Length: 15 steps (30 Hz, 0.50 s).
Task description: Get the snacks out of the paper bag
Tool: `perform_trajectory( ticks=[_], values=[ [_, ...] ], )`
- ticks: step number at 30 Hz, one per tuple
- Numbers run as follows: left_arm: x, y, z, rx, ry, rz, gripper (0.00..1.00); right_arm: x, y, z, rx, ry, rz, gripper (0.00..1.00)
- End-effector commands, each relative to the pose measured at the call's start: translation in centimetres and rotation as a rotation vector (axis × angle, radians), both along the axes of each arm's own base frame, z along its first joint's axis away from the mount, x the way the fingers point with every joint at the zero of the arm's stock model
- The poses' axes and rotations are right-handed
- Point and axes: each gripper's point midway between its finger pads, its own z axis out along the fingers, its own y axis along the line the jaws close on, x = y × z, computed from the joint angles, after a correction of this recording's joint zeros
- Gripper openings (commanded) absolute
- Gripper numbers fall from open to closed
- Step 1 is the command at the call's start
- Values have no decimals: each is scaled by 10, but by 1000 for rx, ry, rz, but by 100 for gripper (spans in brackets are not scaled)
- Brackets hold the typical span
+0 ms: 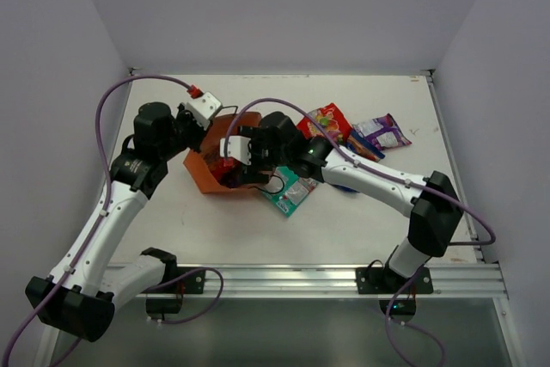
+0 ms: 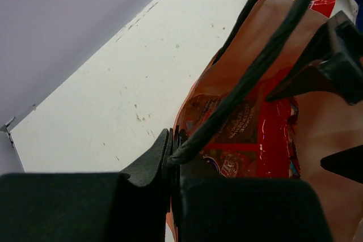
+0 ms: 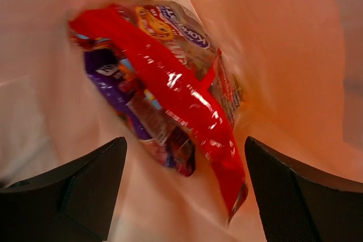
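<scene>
**A:** Start with the biggest thing. What is everything sitting on?

**B:** A white table, walled in by pale panels.

**A:** And the paper bag?

**B:** The paper bag is bright orange and lies left of the table's middle, between the two arms, with its mouth open. In the left wrist view its inner wall looks a duller orange-brown. It is far larger than any packet.

**A:** What are the claws doing?

**B:** The left gripper is clenched at the bag's rim, and a thin dark loop handle is pinched between its jaws. The right gripper is inside the bag's mouth. Its jaws are spread wide and grasp nothing, with one black finger on each side of the packets.

**A:** Which snacks are in the bag?

**B:** A glossy red packet lies slanted on top. A purple packet is beneath it, and a pale packet with blue and yellow print is behind it. The view is blurred, so I cannot read more.

**A:** And outside the bag?

**B:** A teal-white packet lies just right of the bag, under the right arm. A red candy-print packet is farther back. A purple-and-white packet lies to the right, well apart from the bag.
</scene>
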Motion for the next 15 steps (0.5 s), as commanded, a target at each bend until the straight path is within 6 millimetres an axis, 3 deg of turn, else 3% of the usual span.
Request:
perform_trajectory(
  ticks=[1, 10, 13, 15],
  values=[
    [0, -10, 42, -42, -139, -59, 0, 26, 9, 17, 20, -110, -37, 88],
    [-4, -12, 35, -48, -123, -74, 0, 49, 32, -5, 22, -144, -52, 87],
    [-4, -13, 35, -51, -122, -76, 0, 50, 37, -11, 15, -134, -36, 74],
    [-3, -12, 34, -51, -122, -65, 0, 48, 39, -7, 18, -128, -26, 55]
  ],
)
